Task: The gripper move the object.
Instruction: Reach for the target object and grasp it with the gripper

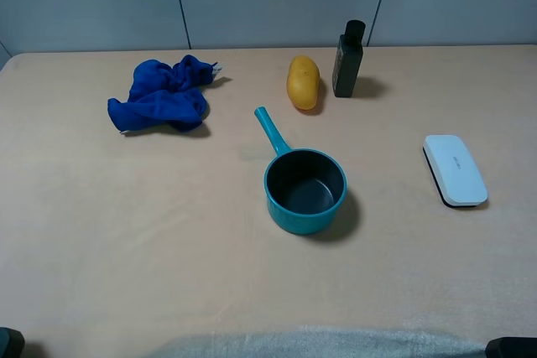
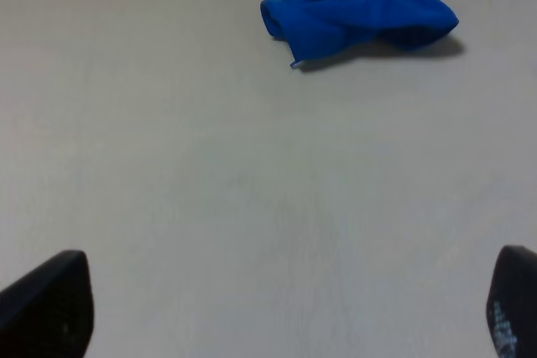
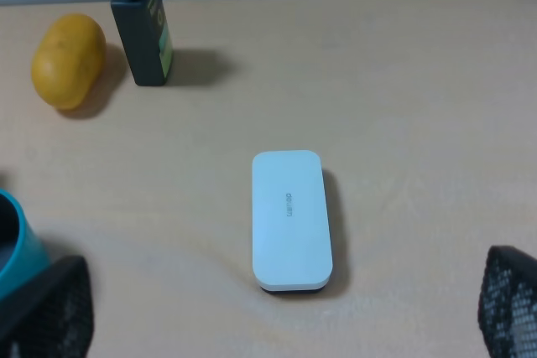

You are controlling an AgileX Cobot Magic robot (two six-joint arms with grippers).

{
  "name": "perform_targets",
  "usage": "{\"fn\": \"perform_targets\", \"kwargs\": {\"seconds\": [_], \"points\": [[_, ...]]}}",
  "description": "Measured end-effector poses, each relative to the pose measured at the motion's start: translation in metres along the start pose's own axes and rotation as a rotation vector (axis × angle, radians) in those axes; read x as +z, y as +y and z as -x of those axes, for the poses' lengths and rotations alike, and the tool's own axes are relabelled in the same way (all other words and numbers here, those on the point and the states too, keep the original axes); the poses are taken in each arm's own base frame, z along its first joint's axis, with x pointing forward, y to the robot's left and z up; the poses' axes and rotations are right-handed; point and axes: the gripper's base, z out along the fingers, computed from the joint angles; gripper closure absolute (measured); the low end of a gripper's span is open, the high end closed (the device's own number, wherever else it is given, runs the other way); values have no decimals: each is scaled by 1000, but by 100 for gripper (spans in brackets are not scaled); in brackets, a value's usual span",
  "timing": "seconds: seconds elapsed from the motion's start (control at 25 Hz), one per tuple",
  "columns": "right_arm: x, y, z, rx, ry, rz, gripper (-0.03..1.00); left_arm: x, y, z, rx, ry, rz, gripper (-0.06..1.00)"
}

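Your left end effector (image 2: 279,303) and right end effector (image 3: 278,306) are spread wide, holding nothing; the dark bottle (image 1: 347,59) stands upright at the far edge of the counter (image 1: 126,224), just beside the yellow fruit (image 1: 303,82)

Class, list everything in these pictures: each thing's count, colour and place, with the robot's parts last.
cloth: one, blue, crumpled, far left.
potato: one, yellow, far middle, left of the bottle.
bottle: one, near-black, upright, far side.
saucepan: one, teal, centre, handle pointing away.
box: one, white, flat, right side.
table: one, beige, under everything.
left gripper: one, black, open, near edge, left.
right gripper: one, black, open, near edge, right.
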Motion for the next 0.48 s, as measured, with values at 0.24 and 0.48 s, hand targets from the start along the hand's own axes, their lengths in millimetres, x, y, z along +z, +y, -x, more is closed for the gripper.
{"fn": "perform_targets", "kwargs": {"seconds": [0.24,0.48], "points": [[0,0,0,0,0,0,27,0,0,0,0,0,0,0],[0,0,0,0,0,0,27,0,0,0,0,0,0,0]]}}
